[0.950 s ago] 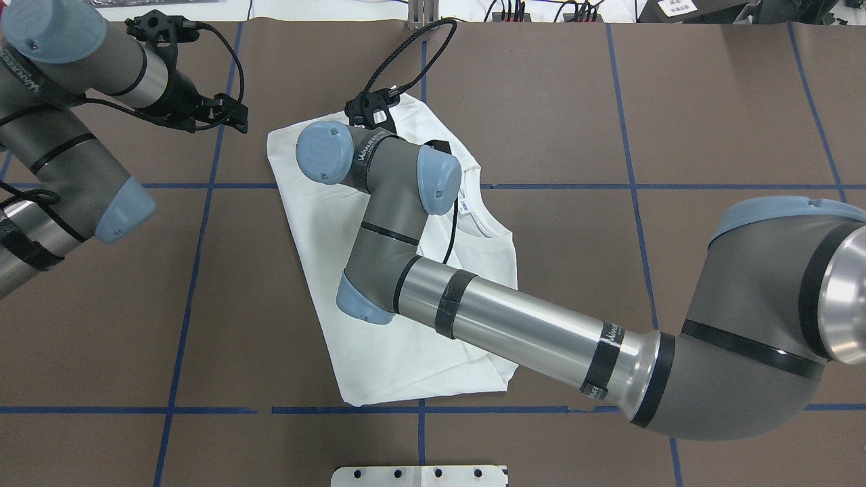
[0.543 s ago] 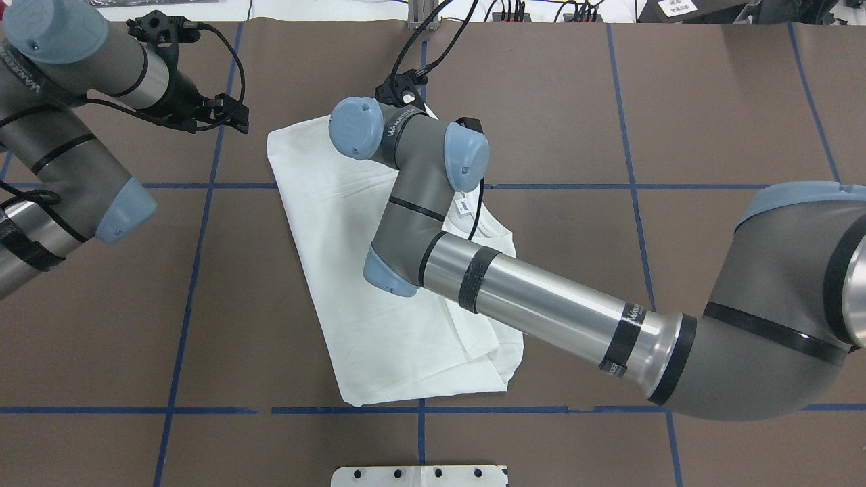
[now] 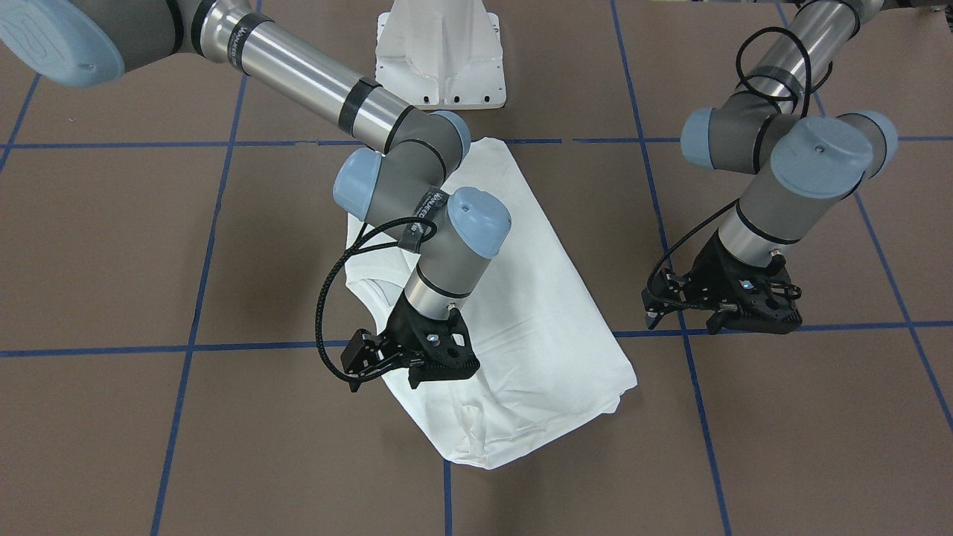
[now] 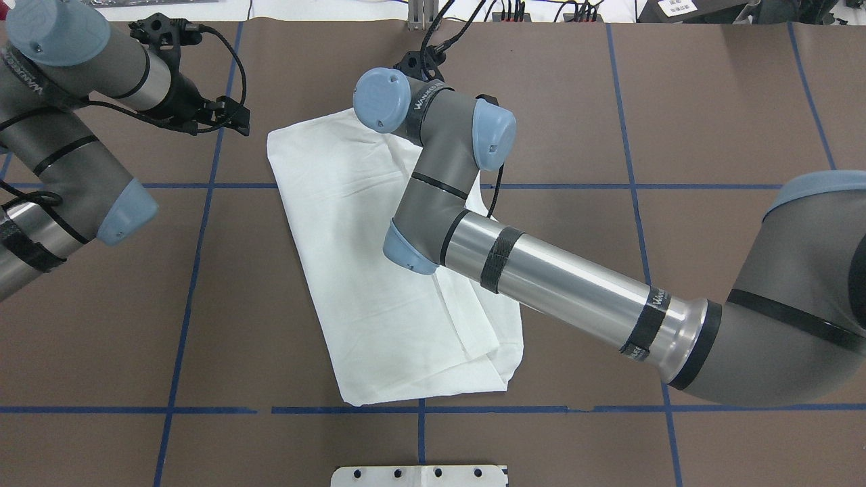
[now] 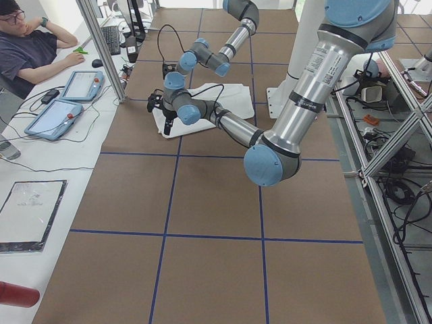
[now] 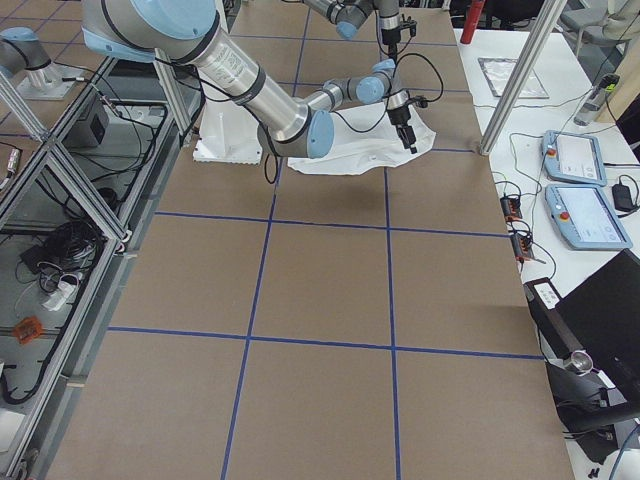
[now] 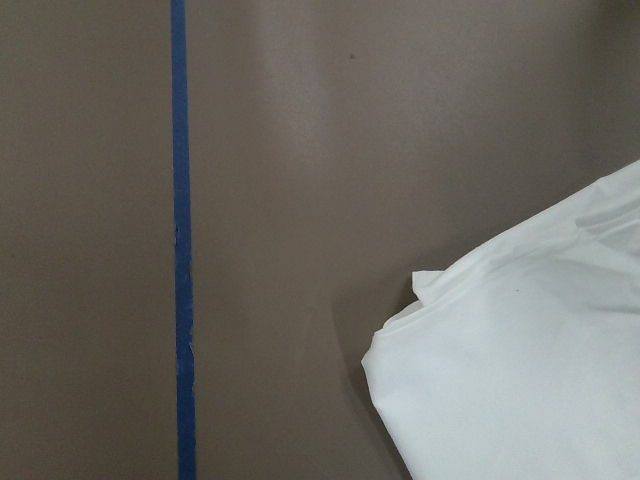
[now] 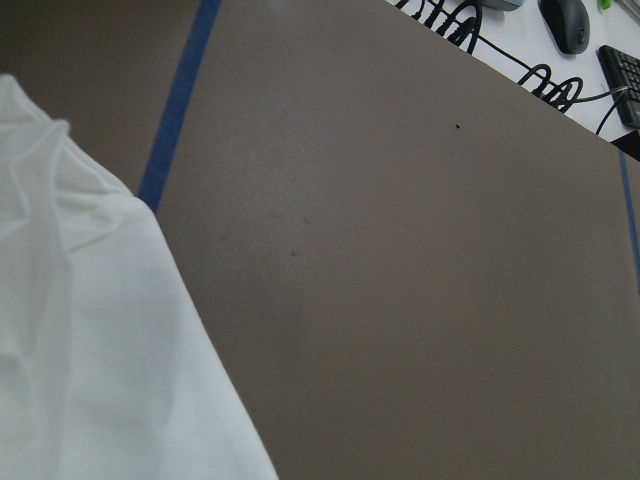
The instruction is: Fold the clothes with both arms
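Starting at the robot's edge of the table (image 4: 710, 122), there's bare brown surface either side of the white base plate (image 4: 419, 475), and blue tape lines (image 4: 196, 270) cut it into squares. Right at the first cross line the shirt (image 4: 365, 284) begins. It's folded long and narrow, with stacked fold edges showing at its near corner on the robot's right. It lies flat around the table's middle, slanting away toward the far left corner.

The right arm (image 4: 561, 284) sweeps in from the near right, passing over the shirt's right side. Its wrist turns down at the far end, and the right gripper (image 3: 432, 361) points down over the cloth's edge beside the collar (image 3: 368, 286). The jaws are wide open and have no hold of cloth.

Further out, the left arm (image 4: 74, 162) reaches in from the left edge. The left gripper (image 3: 752, 316) hangs over bare table, apart from the shirt's far left corner. It's wide open too, and no cloth hangs from it.

There's wide bare table toward the left and right edges, and a narrower band before the far edge.
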You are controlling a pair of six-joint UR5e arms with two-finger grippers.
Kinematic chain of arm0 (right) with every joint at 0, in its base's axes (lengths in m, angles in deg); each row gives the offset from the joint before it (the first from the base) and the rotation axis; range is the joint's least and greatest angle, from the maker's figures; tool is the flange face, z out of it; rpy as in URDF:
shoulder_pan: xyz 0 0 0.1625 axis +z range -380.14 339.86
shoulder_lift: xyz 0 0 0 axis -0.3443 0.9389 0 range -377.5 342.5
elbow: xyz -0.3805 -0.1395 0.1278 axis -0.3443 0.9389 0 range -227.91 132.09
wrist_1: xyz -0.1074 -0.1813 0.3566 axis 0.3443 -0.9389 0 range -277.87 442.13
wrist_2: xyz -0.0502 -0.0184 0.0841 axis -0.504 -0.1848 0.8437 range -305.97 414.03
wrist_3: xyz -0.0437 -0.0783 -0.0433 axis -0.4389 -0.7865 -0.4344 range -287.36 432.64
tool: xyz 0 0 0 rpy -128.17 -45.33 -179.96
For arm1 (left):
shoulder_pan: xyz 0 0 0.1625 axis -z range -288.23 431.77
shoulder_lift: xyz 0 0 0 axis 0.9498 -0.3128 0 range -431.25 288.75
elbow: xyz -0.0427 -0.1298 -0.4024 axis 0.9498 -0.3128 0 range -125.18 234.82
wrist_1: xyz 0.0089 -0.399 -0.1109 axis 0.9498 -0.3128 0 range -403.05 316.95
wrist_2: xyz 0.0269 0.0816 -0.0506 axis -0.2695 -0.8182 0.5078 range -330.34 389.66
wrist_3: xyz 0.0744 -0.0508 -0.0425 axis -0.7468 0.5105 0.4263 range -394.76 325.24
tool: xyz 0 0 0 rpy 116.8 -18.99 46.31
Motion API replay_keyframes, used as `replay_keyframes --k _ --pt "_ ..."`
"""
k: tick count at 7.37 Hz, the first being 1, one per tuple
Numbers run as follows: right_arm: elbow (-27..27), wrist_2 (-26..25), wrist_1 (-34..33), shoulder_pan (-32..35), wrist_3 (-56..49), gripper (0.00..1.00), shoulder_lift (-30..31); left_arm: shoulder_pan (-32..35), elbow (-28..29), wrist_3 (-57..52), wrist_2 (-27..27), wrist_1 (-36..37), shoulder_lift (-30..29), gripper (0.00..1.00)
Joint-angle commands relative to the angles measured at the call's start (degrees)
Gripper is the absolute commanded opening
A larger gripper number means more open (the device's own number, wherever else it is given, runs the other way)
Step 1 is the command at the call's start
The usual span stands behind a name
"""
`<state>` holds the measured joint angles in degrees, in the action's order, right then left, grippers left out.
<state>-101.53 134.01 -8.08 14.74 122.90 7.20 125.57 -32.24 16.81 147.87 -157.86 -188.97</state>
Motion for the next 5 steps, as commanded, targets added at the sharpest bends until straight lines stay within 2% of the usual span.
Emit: replay_keyframes --k 1,3,4,5 --pt "-4.19 5.96 0.38 -0.77 7.36 1.0 -0.18 -0.01 -0.05 0.02 0.0 0.02 0.04 1.0" --pt "-6.13 7.03 -0.23 -3.66 11.69 0.99 0.61 -0.01 -0.22 0.11 0.0 0.03 0.04 1.0" --pt "-6.14 7.03 -0.23 -4.89 13.18 0.95 1.05 -0.01 -0.22 0.11 0.0 0.03 0.04 1.0" --pt "-7.44 7.03 -0.41 -5.86 15.98 0.79 2.09 -0.01 -0.31 0.11 0.0 0.03 0.04 1.0"
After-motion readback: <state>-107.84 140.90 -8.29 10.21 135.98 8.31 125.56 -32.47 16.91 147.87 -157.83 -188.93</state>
